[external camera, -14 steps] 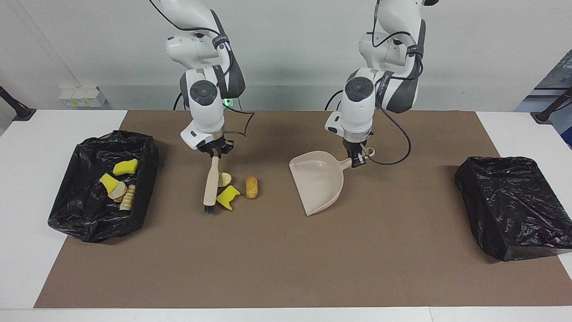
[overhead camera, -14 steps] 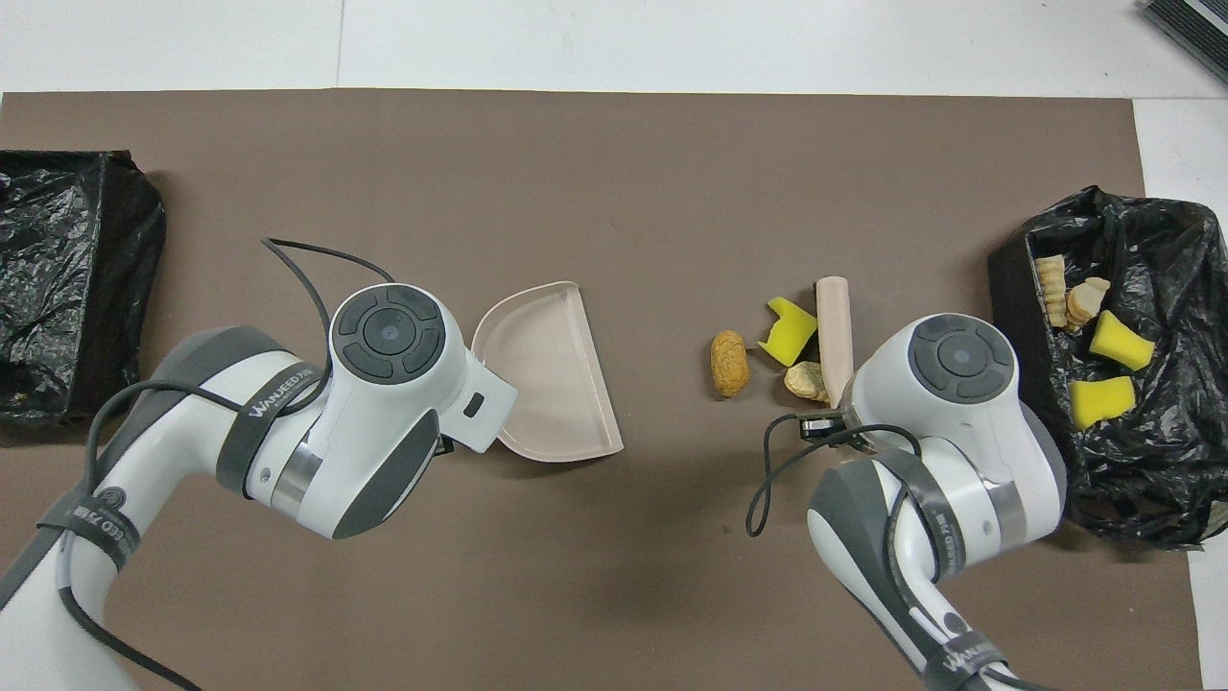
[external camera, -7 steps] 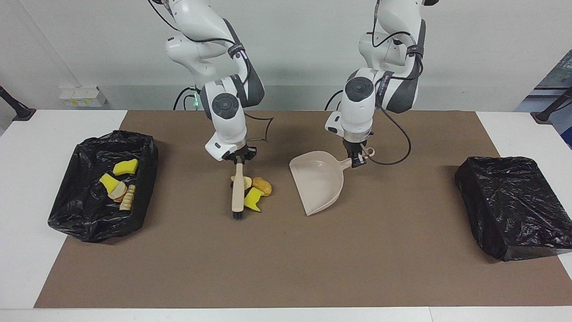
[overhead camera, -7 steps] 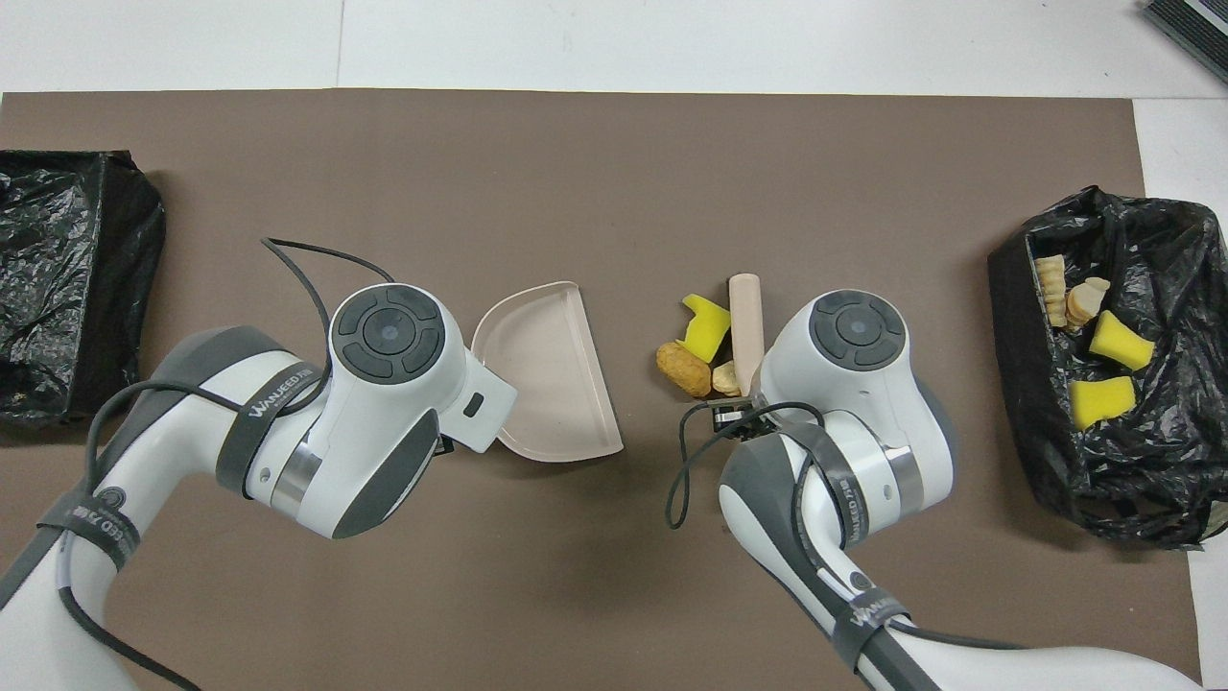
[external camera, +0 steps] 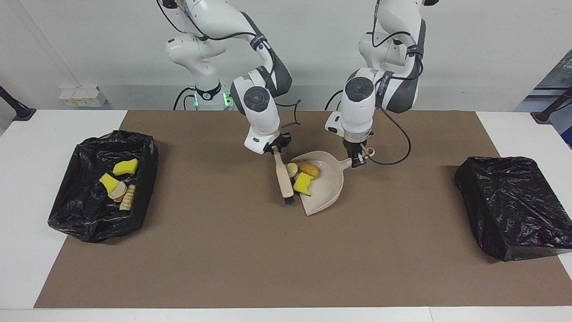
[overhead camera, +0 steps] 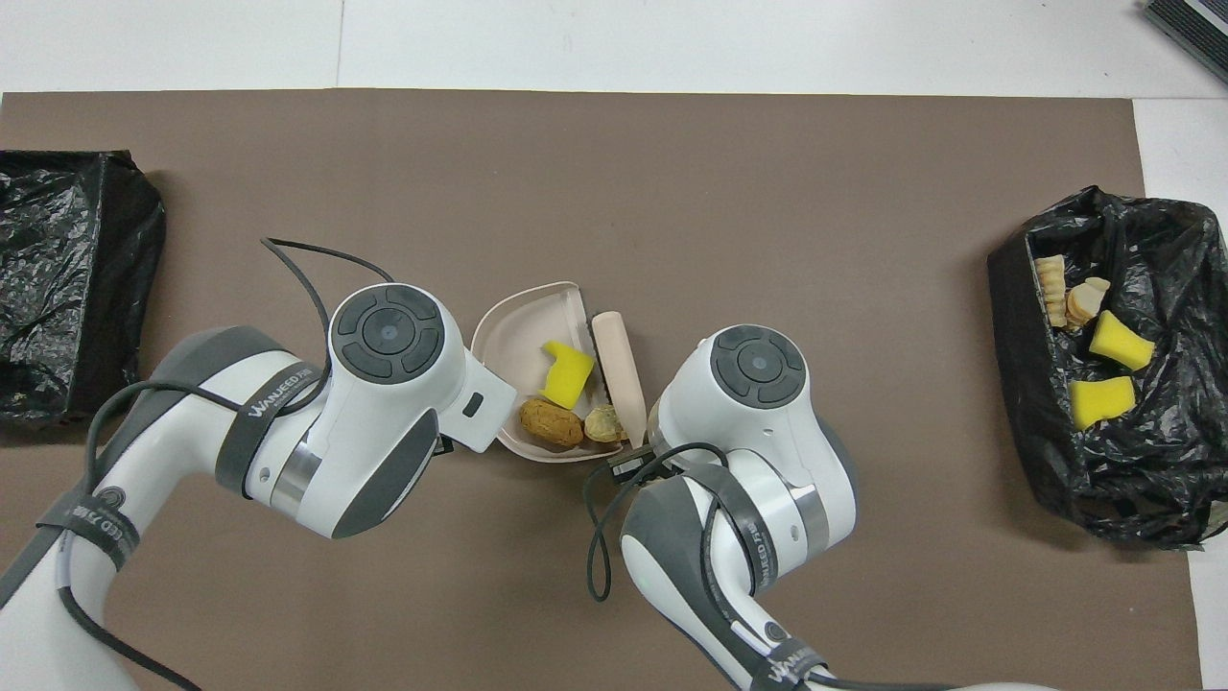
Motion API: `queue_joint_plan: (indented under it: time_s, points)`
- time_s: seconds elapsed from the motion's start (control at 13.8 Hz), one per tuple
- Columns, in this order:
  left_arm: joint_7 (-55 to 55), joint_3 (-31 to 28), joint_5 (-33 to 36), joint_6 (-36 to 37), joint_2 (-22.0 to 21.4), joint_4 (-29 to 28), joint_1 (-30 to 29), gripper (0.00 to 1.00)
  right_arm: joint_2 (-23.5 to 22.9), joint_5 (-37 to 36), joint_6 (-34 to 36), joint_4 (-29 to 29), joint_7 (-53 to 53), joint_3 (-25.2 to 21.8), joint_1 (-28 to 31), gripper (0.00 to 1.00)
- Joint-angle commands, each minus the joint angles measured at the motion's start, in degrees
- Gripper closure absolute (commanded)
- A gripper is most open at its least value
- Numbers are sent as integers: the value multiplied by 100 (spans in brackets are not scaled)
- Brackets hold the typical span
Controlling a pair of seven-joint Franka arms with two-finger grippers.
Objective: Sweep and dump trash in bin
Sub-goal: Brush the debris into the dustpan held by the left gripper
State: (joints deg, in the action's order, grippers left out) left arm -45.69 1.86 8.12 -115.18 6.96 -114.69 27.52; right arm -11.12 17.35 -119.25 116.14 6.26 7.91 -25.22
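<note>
Right gripper point(external camera: 275, 149): clamping the brush point(external camera: 283, 180) at the dustpan's point(external camera: 328, 190) mouth.
Left gripper point(external camera: 357, 160): gripping the dustpan handle.
Trash point(external camera: 304, 175): lying inside the dustpan.

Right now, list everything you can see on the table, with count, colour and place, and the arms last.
Beige plastic dustpan: one, mid-table, holding three scraps.
Yellow sponge chunk, brown bread roll, tan bread piece: one each, in the dustpan.
Beige hand brush: one, at the dustpan's mouth.
Open black-lined bin: one, right arm's end, with two yellow chunks and tan pieces in it.
Black-covered bin: one, left arm's end.
Brown mat: one, on the white table.
Right pincer: shut on the brush handle.
Left pincer: shut on the dustpan handle.
</note>
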Motion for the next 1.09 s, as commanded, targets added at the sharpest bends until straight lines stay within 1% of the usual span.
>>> queue_joint_plan:
  time_s: [0.0,0.07,0.15,0.29,0.44,0.58,0.65,0.8,0.95,1.02]
  points:
    - [-526,8,111,-136,-98,-177,-124,100,-13,636,-46,-100,-363,70,18,100]
    - [-816,8,111,-179,-90,-186,-176,100,100,960,-28,-109,-319,70,0,100]
    - [-880,16,111,-250,-81,-186,-264,100,276,1172,50,-109,-310,70,43,100]
    - [-916,16,111,-443,-63,-186,-282,100,523,1262,392,-144,-74,27,166,100]
    - [-985,16,111,-566,-28,-186,-369,100,558,1263,604,-328,137,18,220,100]
    - [-1336,25,67,-575,-19,-186,-432,100,585,1219,710,-381,340,-9,263,100]
    - [-1355,25,67,-584,-19,-186,-432,100,637,1175,884,-425,341,-18,403,100]
    - [-1469,25,67,-698,-19,-186,-440,100,655,1096,1350,-513,341,-26,868,100]
    - [-1749,25,-117,-934,-2,-177,-554,100,664,571,1457,-522,349,-35,1063,100]
    - [-2107,25,-283,-1005,-10,-168,-633,100,673,403,1475,-522,358,-53,1133,100]
